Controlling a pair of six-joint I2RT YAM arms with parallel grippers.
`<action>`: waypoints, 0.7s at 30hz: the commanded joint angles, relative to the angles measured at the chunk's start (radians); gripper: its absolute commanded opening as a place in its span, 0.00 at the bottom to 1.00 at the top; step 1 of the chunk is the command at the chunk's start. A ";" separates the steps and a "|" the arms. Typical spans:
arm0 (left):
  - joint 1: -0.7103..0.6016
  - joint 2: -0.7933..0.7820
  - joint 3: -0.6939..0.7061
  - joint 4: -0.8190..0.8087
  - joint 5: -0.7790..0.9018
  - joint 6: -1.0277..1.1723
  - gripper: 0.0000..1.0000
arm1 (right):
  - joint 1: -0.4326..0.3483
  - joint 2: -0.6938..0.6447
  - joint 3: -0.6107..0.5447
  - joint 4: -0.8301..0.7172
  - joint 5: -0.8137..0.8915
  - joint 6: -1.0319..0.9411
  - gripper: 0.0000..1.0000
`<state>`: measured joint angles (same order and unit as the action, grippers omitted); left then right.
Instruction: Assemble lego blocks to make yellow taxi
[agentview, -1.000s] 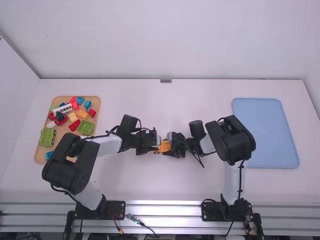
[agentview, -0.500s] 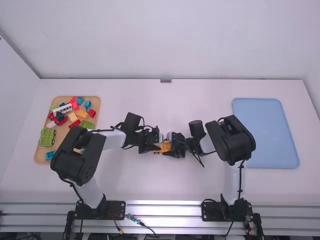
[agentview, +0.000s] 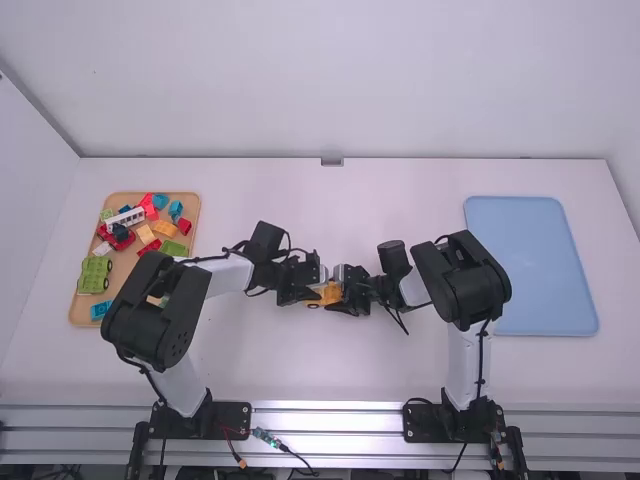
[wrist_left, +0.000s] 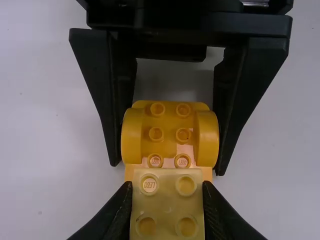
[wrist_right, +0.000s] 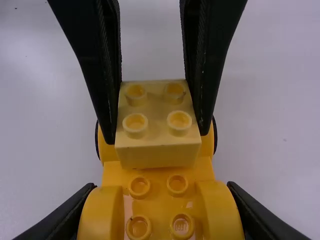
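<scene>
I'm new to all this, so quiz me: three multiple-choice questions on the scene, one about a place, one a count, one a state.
1. Where is the blue tray?
A) At the table's left side
B) Midway between the arms
C) At the table's right side

2. How many round bumps top the pale yellow block?
A) Two
B) Four
C) Eight

3. How are the left arm's fingers?
A) Gripping the pale yellow block
B) Spread wide and empty
C) Gripping a red block

1: C, as the tray lies beyond the right arm.
2: B, as two rows of two show.
3: A, as one finger presses each side of it.
</scene>
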<state>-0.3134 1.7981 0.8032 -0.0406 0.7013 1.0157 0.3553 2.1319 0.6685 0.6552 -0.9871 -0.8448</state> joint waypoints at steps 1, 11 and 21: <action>-0.001 0.023 -0.011 -0.013 -0.067 0.010 0.16 | -0.003 0.012 -0.008 -0.014 0.072 -0.024 0.26; -0.001 -0.008 -0.011 -0.014 -0.120 -0.050 0.77 | -0.003 0.012 -0.008 -0.014 0.071 -0.024 0.27; -0.001 -0.152 -0.011 -0.063 -0.117 -0.066 0.94 | -0.003 0.012 -0.008 -0.014 0.071 -0.024 0.27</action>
<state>-0.3141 1.6833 0.7975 -0.0971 0.5785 0.9577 0.3550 2.1315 0.6682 0.6552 -0.9882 -0.8452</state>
